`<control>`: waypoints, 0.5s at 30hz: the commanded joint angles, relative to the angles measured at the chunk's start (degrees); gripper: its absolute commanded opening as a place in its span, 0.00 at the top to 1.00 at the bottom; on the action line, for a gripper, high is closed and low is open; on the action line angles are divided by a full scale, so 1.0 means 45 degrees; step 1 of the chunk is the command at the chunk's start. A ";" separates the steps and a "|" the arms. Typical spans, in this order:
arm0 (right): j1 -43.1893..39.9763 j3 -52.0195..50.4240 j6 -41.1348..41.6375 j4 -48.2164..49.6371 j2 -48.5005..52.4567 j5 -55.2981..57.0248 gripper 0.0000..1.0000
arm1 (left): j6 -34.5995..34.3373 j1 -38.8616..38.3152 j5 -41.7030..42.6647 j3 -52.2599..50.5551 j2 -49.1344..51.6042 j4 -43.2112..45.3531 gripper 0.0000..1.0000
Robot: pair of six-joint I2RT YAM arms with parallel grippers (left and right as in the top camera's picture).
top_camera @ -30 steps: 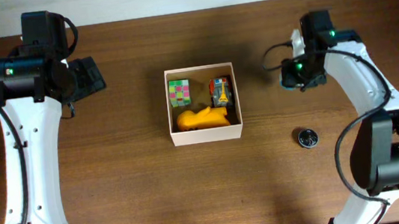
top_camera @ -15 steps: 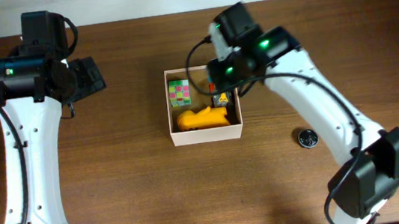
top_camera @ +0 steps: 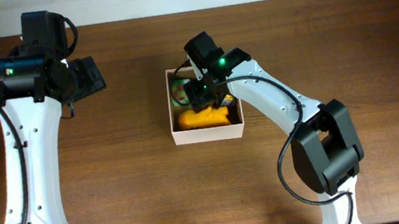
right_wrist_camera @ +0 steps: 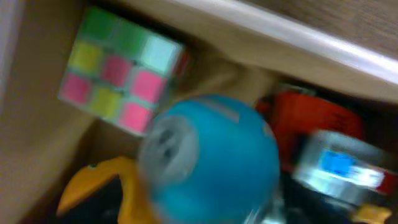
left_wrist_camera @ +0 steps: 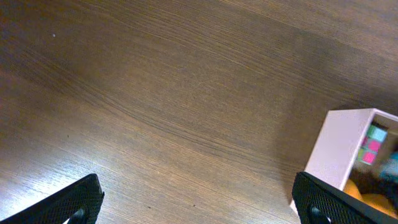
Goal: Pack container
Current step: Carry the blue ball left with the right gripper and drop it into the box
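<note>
The container [top_camera: 208, 134], a shallow white box with a tan inside, stands at the table's middle; its white wall [left_wrist_camera: 339, 149] also shows in the left wrist view. Inside lie a colour-squared cube [top_camera: 180, 91], a yellow toy [top_camera: 200, 118] and a red-and-silver toy [right_wrist_camera: 311, 118]. My right gripper [top_camera: 201, 91] hangs over the box. In the blurred right wrist view a blue ball [right_wrist_camera: 211, 155] fills the space right under the camera, above the yellow toy [right_wrist_camera: 99, 180] and beside the cube [right_wrist_camera: 118, 74]. The right fingers do not show clearly. My left gripper [left_wrist_camera: 196, 190] is open over bare wood, left of the box.
The left arm [top_camera: 26, 147] stands along the table's left side. The right arm [top_camera: 290, 113] reaches from the lower right across to the box. Brown wood table [top_camera: 117, 182] lies all around the container.
The right arm has swung from the table's right side leftwards to over the container. A small round black thing on the right now lies hidden behind that arm. The left arm has not moved.
</note>
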 commanded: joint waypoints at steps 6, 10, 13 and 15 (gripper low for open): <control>-0.0049 0.0301 -0.0359 -0.0563 -0.2433 0.0355 0.17 | 0.0102 0.0034 -0.0049 0.0228 -0.0335 -0.0005 0.01; -0.0223 0.0301 -0.0350 -0.1132 -0.4163 0.0729 0.16 | 0.0102 0.0034 -0.0049 0.0228 -0.0330 -0.0005 0.01; -0.0661 0.0301 -0.0228 -0.2166 -0.5294 0.1156 0.17 | 0.0102 0.0034 -0.0049 0.0228 -0.0335 -0.0010 0.01; -0.1161 0.0301 0.0248 -0.3245 -0.5882 0.1783 0.16 | 0.0102 0.0034 -0.0049 0.0228 -0.0335 -0.0010 0.01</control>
